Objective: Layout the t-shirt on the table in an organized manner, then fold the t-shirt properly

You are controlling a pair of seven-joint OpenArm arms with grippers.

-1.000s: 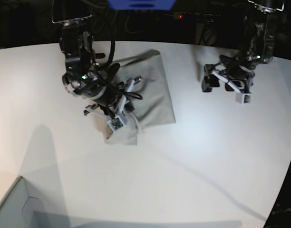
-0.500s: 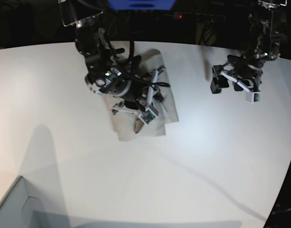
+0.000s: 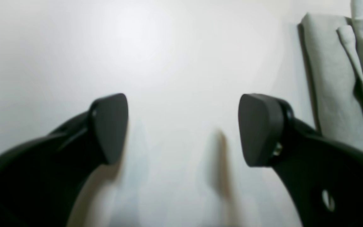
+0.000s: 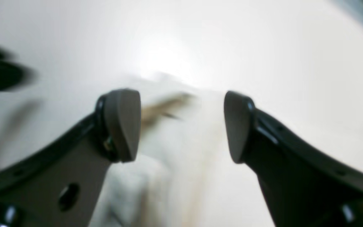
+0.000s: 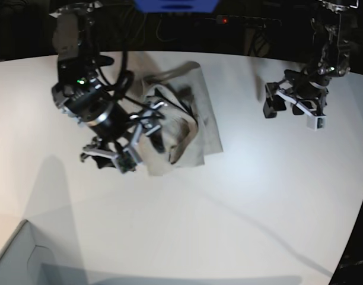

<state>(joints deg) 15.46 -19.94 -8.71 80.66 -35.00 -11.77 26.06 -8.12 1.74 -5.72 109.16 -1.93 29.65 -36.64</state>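
Right gripper (image 5: 126, 141) is seen in the base view over the near-left edge of the t-shirt (image 5: 196, 110), jaws spread wide and nothing clasped between them. From its wrist camera the same gripper (image 4: 181, 126) is shown with both dark pads parted, pale cloth (image 4: 169, 151) lying blurred beneath the gap; whether the pads touch that cloth cannot be told. Left gripper (image 5: 294, 110) is held above bare table (image 5: 241, 202) at the far right of the base view, well apart from the shirt. Its wrist view shows the left gripper (image 3: 183, 129) fully parted, 2 black pads over white tabletop (image 3: 156, 53), nothing between them. The folded shirt edge (image 3: 332, 88) is caught at the right margin of that view, with layered folds visible there. The shirt is noted as a compact grey-beige bundle on the far-centre part of the table, roughly folded, with 1 upper flap rumpled and a dark hollow showing near the right arm's wrist. A pale box corner (image 5: 15, 261) is seen at the near-left corner of the base view, well apart from the shirt. Dark surroundings are seen beyond the table's curved far edge.
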